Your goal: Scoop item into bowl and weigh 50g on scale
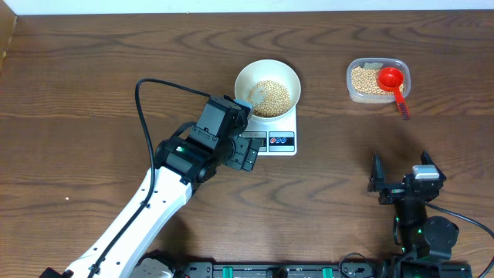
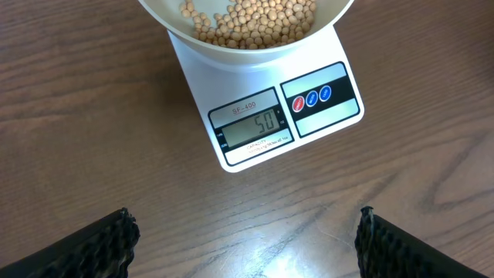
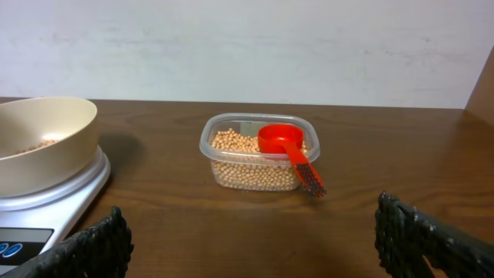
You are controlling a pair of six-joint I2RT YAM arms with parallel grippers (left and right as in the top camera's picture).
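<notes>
The white bowl (image 1: 266, 77) (image 2: 251, 45) (image 3: 46, 154) stands on the white scale (image 1: 282, 142) (image 2: 266, 99) (image 3: 73, 189) and holds a heap of tan beans (image 1: 272, 98) (image 2: 258, 17). In the left wrist view the display reads 50. My left gripper (image 1: 247, 152) (image 2: 247, 239) hovers open just in front of the scale with only bare table between its fingers. At the front right, well apart from the scale, my right gripper (image 1: 400, 168) (image 3: 251, 239) is open and empty and faces the bean container.
A clear plastic container (image 1: 377, 81) (image 3: 258, 166) of beans sits at the back right. A red scoop (image 1: 392, 79) (image 3: 287, 147) rests in it with its handle over the near rim. The left arm's cable loops over the table to the left of the bowl.
</notes>
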